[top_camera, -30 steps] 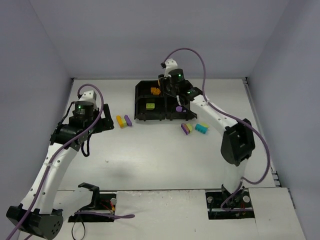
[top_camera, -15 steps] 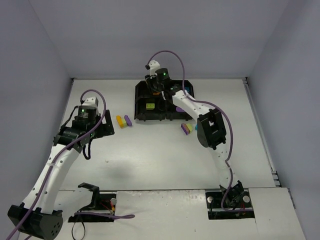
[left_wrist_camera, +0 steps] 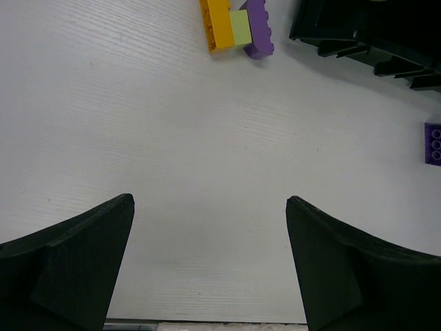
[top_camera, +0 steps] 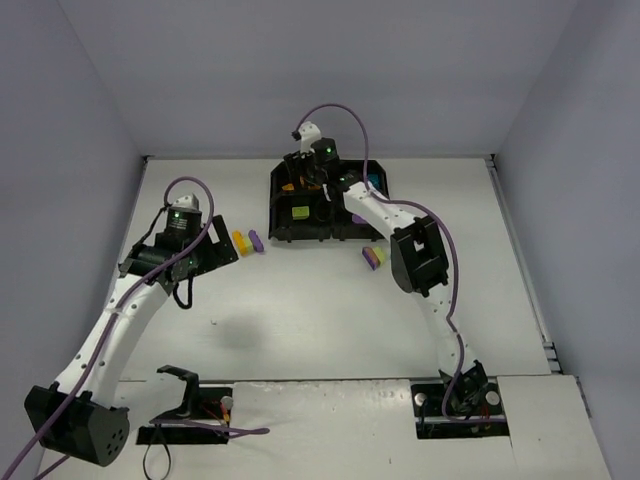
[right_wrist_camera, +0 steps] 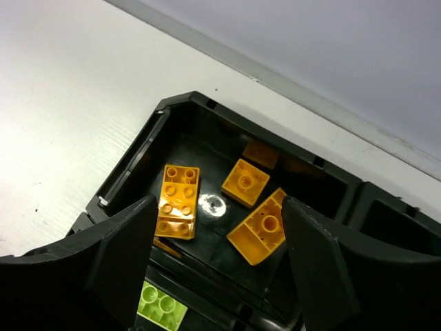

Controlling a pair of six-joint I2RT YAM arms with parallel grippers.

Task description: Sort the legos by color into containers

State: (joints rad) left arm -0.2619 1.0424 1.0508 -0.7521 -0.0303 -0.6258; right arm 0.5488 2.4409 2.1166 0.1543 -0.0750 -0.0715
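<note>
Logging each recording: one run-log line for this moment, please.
right tool open above tray's far-left compartment | orange bricks inside | left tool open over table, near loose bricks

no word, brand, number or sign can be read anywhere in these views. the black tray [top_camera: 276,205] shows no legible label, and the studs of the orange legos [right_wrist_camera: 178,201], in the middle of the right wrist camera view, show no legible lettering.
</note>
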